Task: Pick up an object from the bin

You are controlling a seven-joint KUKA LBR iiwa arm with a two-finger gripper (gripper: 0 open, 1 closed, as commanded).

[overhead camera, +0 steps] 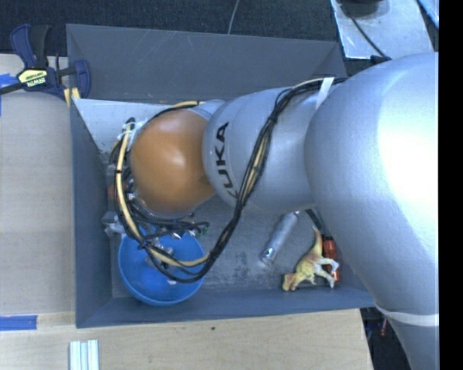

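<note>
One arm (293, 153), wrist-down over blue bowl (150, 280)

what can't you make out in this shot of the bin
- Blue bowl: top half hidden by wrist cables, camera view.
- Bin floor under the orange cover: hidden by the arm, camera view.
- Yellow toy: too small to identify.

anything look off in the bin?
Nothing stands out. The blue bowl sits upright in the lower-left corner under the orange wrist cover; silver cylinder and yellow toy animal lie loose on the floor.
</note>
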